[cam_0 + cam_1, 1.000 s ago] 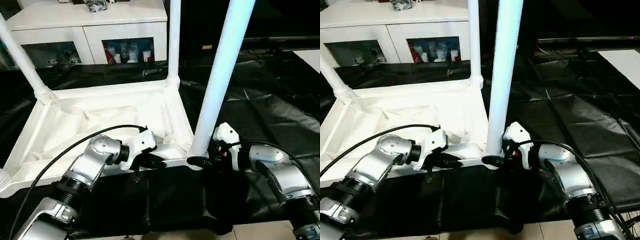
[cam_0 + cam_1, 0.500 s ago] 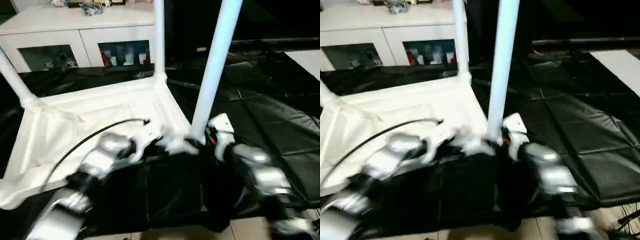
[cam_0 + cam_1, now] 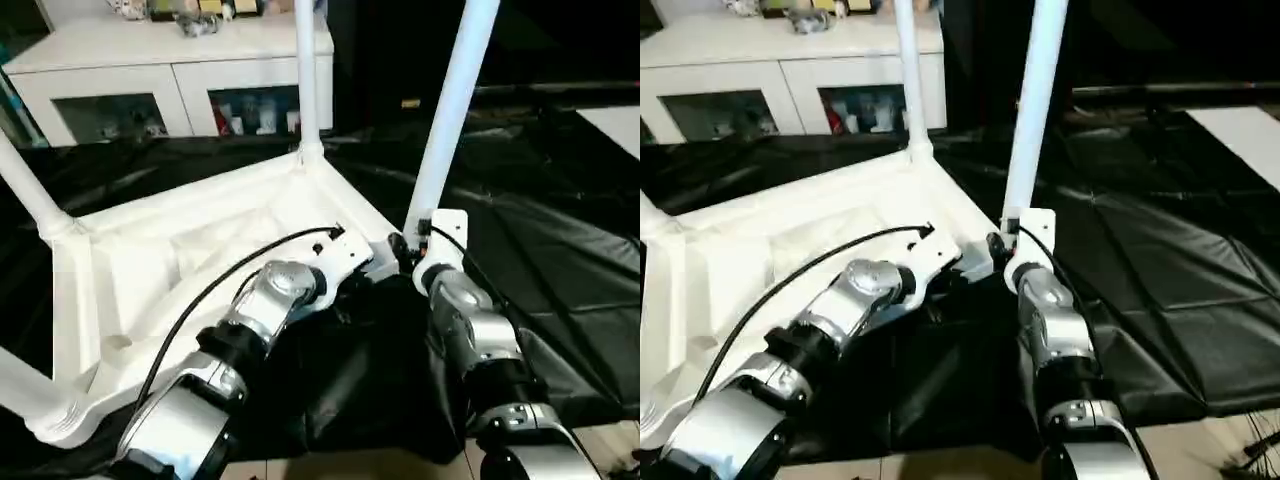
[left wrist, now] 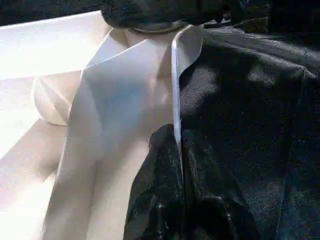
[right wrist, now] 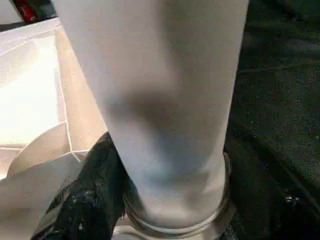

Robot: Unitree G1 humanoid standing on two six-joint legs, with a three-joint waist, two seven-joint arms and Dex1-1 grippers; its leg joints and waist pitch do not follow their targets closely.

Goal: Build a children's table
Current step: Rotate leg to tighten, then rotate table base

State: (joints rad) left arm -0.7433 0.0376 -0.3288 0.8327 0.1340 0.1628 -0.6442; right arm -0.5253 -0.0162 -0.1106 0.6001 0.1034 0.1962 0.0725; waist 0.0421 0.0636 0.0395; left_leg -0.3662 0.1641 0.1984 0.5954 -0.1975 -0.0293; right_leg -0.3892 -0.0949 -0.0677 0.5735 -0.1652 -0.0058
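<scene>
Black sheeting covered the work table; table (image 3: 180, 260) had swung round since a second ago; left gripper (image 4: 179, 150) pinched its rim, right gripper (image 3: 405, 250) hugged the near-right leg (image 3: 450, 110); nearly built.

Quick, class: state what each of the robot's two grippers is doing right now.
Left gripper: shut on the table top's rim.
Right gripper: closed around the leg near its base.
</scene>
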